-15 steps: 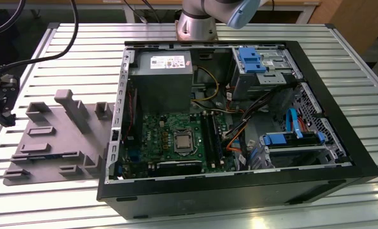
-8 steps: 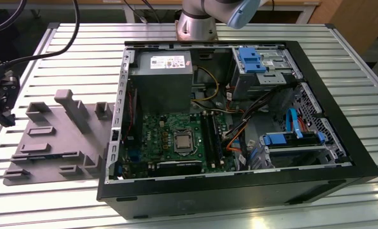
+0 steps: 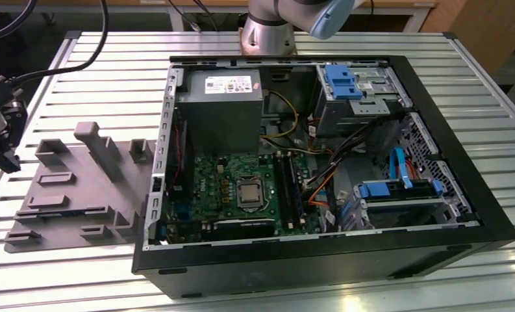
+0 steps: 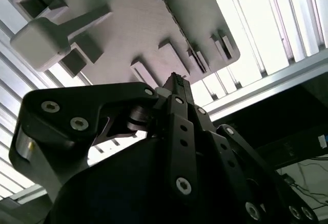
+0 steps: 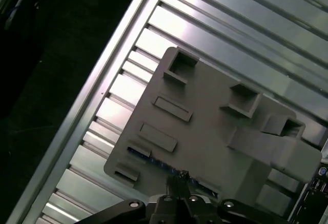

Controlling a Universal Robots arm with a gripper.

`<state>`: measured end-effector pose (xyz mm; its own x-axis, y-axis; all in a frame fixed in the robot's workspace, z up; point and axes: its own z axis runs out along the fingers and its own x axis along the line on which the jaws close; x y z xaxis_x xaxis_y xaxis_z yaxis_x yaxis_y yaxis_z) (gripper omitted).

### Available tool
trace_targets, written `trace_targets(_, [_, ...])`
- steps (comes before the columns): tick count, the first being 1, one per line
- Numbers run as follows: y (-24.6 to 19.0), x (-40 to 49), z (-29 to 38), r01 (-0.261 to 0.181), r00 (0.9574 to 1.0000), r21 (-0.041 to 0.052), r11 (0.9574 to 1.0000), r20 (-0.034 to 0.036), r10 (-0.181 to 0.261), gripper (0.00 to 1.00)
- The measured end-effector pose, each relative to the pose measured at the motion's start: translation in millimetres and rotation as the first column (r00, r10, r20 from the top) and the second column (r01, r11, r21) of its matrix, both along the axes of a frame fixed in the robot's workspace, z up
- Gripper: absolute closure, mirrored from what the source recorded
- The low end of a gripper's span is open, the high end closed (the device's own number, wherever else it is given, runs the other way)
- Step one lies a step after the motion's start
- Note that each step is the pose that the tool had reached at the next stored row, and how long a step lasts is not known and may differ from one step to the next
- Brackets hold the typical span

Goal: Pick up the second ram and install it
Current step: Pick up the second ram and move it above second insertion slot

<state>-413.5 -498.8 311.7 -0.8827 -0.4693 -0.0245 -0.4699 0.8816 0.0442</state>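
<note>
The gripper [image 5: 179, 179] is holding nothing between closed fingers while hovering above the grey fixture plate [image 5: 205, 126].

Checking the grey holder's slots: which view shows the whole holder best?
The exterior view: the grey holder lies whole on the table, beside the computer case. The first wrist view shows most of it, the second wrist view a part, each partly behind the gripper.

Second ram [image 5: 154, 161] on tray [image 5: 205, 116], beside case [image 3: 309, 266]
</note>
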Motion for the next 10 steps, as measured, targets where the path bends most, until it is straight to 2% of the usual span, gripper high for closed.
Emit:
trace_targets(5, [0.0,0.0,-0.1,-0.062,0.9981,0.0000,0.9981,0.0000,0.062,0.89])
trace_targets(10, [0.0,0.0,-0.3,-0.140,0.9902,0.0000,0.9902,0.0000,0.140,0.89])
